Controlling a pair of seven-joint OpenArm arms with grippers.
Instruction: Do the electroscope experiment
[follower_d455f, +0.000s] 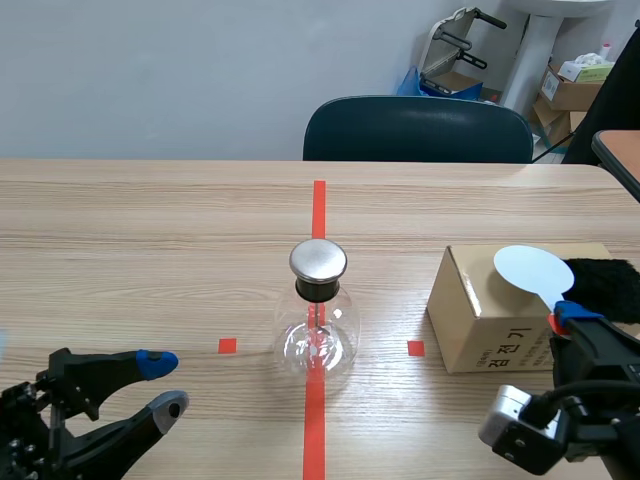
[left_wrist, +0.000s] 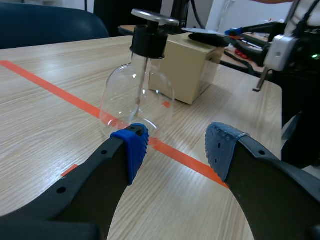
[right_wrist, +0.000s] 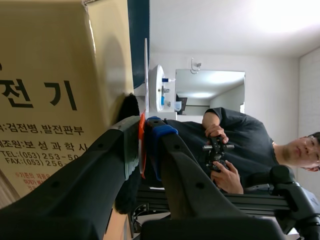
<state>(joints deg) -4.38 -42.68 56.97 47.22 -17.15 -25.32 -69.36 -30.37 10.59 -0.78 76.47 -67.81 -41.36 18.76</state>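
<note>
Glass electroscope flask with a metal cap stands on the red tape line mid-table, just ahead of the left gripper, whose fingers are partly open. The right gripper clamps the orange handle of a pale disc paddle over the cardboard box. The handle is mostly hidden between the pads.

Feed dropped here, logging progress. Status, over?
Left gripper open, just short of electroscope. Right gripper shut on paddle, disc over box. Nothing between paddle and electroscope.
</note>
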